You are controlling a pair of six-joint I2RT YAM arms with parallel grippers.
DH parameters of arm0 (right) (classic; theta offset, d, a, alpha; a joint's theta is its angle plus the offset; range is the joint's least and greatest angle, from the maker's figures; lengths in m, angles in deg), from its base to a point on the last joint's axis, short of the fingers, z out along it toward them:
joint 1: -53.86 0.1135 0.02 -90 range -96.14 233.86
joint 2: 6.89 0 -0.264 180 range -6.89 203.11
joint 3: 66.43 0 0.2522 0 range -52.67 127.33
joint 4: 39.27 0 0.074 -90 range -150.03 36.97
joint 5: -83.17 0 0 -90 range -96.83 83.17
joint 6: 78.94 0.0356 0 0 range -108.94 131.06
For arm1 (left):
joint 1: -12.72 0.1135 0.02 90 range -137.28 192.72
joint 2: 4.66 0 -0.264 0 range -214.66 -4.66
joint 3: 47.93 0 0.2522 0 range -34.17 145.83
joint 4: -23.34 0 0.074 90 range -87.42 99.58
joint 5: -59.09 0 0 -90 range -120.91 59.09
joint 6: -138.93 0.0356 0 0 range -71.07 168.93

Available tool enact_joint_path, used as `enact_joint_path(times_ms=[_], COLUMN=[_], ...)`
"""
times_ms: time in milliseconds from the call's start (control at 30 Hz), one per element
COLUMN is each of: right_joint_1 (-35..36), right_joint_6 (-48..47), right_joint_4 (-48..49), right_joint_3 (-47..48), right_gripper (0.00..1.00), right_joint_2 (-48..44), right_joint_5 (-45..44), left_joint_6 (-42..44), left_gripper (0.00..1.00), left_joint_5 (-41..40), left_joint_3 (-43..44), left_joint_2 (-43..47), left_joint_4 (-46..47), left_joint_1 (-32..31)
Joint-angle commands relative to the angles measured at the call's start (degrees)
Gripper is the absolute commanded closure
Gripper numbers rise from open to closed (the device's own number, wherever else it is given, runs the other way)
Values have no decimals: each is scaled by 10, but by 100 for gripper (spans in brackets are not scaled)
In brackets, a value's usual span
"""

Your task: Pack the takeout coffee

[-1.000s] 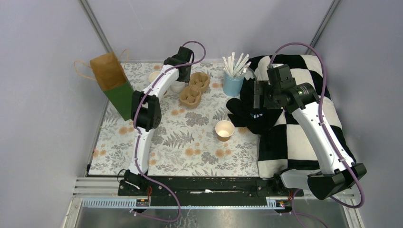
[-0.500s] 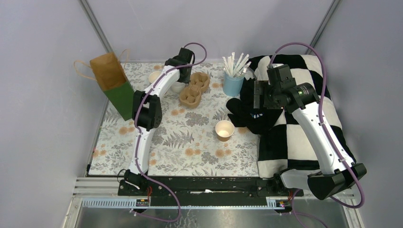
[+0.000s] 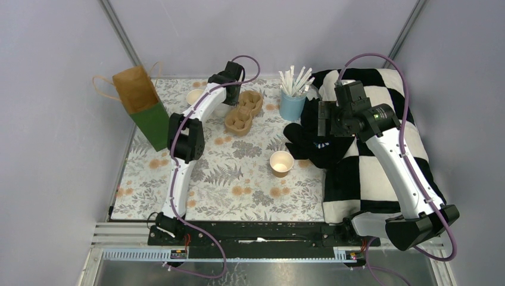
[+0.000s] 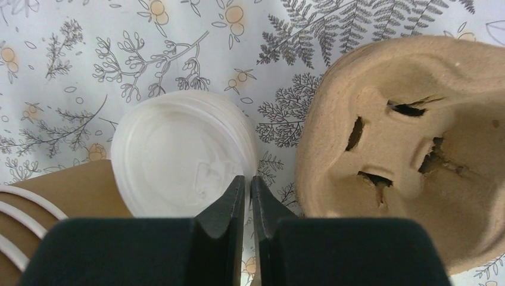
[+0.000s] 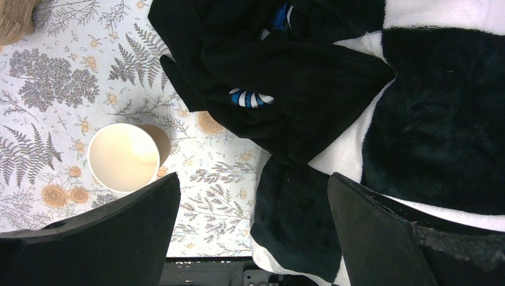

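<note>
Fern-and-flower cloth covered the desk (image 3: 220, 187) between grey walls. At its far side the left tool (image 4: 247, 180) hung with its fingers pressed nearly together, only a slit between them. Its tips were at the rim of a white lid (image 4: 178, 152) lying just beside the pulp carrier (image 4: 405, 149); whether the rim sat in that slit could not be told. One tan cup (image 3: 281, 162) stood open mid-desk, and a stack of tan cups (image 3: 193, 95) stood near the lid. The right tool (image 5: 254, 182) was spread wide above the black garment (image 5: 298, 77) and checked blanket (image 5: 440, 119).
</note>
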Motion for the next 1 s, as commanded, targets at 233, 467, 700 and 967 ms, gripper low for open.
enact_joint_path(times_ms=[233,467,700,967], right_joint_1=[-2,-2,-2,-2], right_joint_6=[-6,3,15,73], right_joint_4=[12,18,19,118], right_joint_3=[29,12,-19,-19], right_gripper=[0,0,0,0], right_joint_2=[-8,-27,-16,-16], right_joint_5=[16,53,183,392], left_joint_6=[3,-33,-163,-554], left_gripper=[100,100,100,100], left_joint_5=[-30,-26,162,526], left_joint_3=[35,34,-5,-403], left_joint_2=[54,156,298,520], left_joint_4=[13,-5,-6,438], left_joint_1=[1,0,8,24])
